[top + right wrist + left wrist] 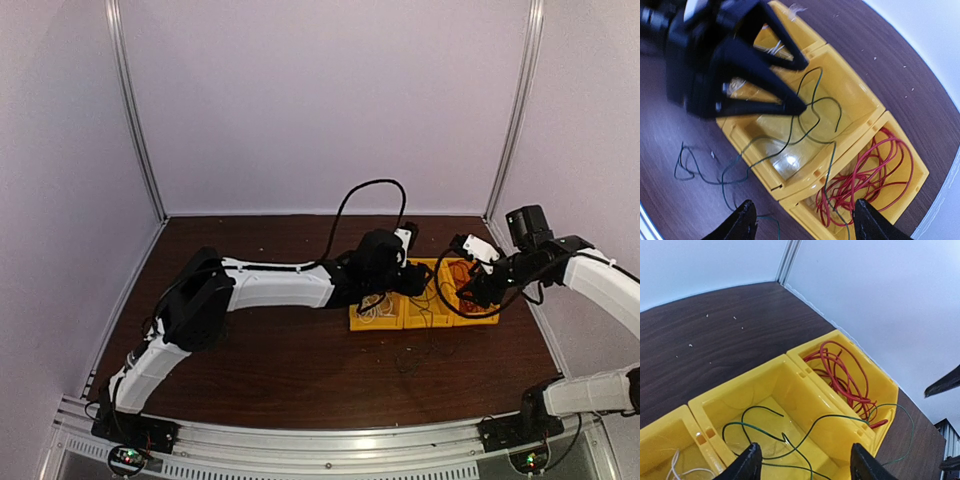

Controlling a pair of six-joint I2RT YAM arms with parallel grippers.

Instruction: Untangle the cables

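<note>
Three yellow bins (790, 362) stand in a row at the far right of the table (715, 350) and hold the cables sorted by colour.

- Red cable (837, 372): one loose coil of many loops in the right bin; the strand count cannot be told.
- Dark green cable (845, 415): several strands visible, lying in the middle bin. It spills over the wall across the red coil and over the near wall into loops on the table (687, 167).
- White cable (677, 467): a few pale loops in the left bin, mostly cut off from view.

Handling, as judged: the cables are very light, limp and hair-thin, likely to slip from the pads and to drag neighbouring loops along. Best taken at a free end or a single raised loop clear of the coil, pulled slowly.

Two grippers:
- Left gripper (805, 445): over the middle bin, fingers spread, pinching nothing.
- Right gripper (802, 201): over the right bin, fingers likewise spread and empty.
</note>
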